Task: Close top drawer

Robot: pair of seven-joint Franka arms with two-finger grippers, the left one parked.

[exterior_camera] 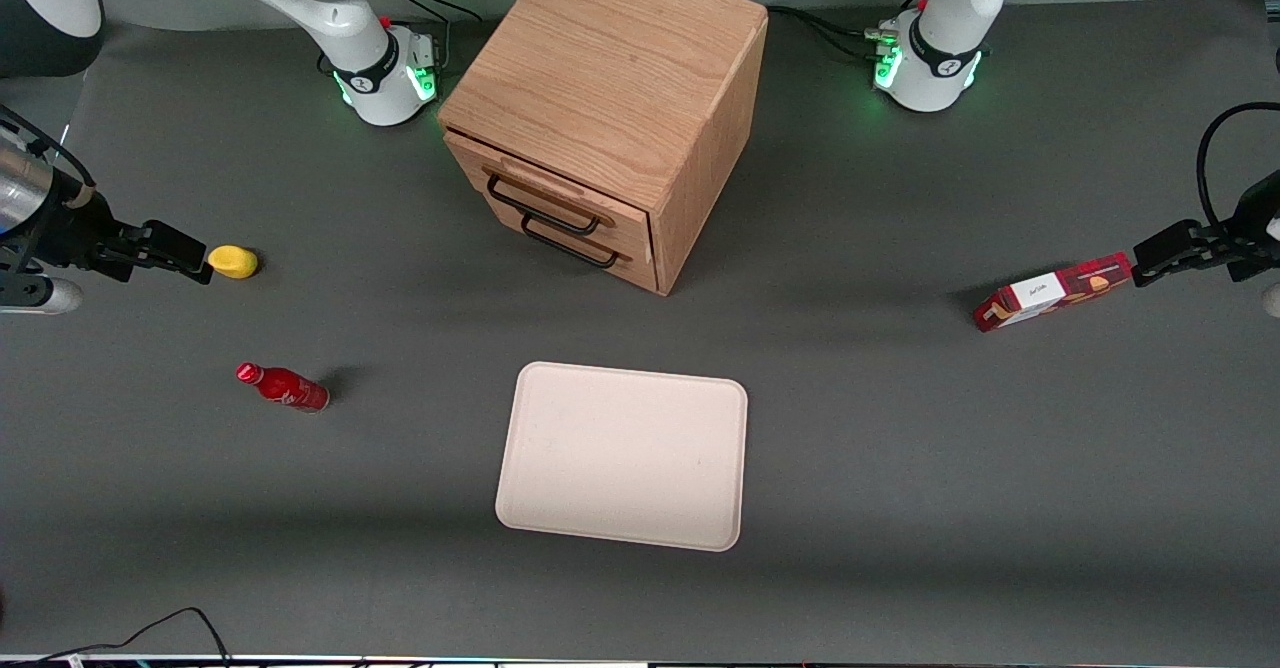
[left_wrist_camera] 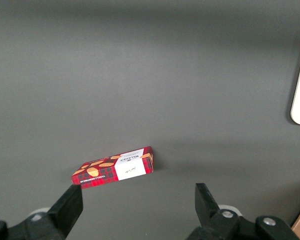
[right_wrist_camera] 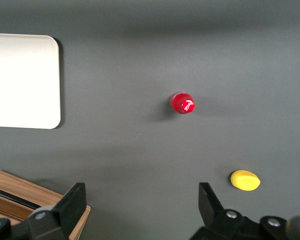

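The wooden cabinet (exterior_camera: 610, 78) stands at the middle of the table, far from the front camera. Its top drawer (exterior_camera: 560, 191) is light oak with a thin black bar handle (exterior_camera: 545, 212), and its front stands out a little from the cabinet face. The lower drawer (exterior_camera: 590, 246) sits below it with a similar handle. My right gripper (exterior_camera: 190, 253) hovers high over the table toward the working arm's end, well apart from the cabinet. It is open and empty. In the right wrist view the gripper (right_wrist_camera: 140, 195) has its fingers wide apart, and a corner of the cabinet (right_wrist_camera: 20, 200) shows beside one finger.
A yellow object (exterior_camera: 233, 261) (right_wrist_camera: 245, 180) lies well below my fingertips. A red bottle (exterior_camera: 283, 387) (right_wrist_camera: 182, 103) stands nearer the front camera. A cream tray (exterior_camera: 623, 455) (right_wrist_camera: 20, 80) lies in front of the cabinet. A red box (exterior_camera: 1052, 291) (left_wrist_camera: 114, 167) lies toward the parked arm's end.
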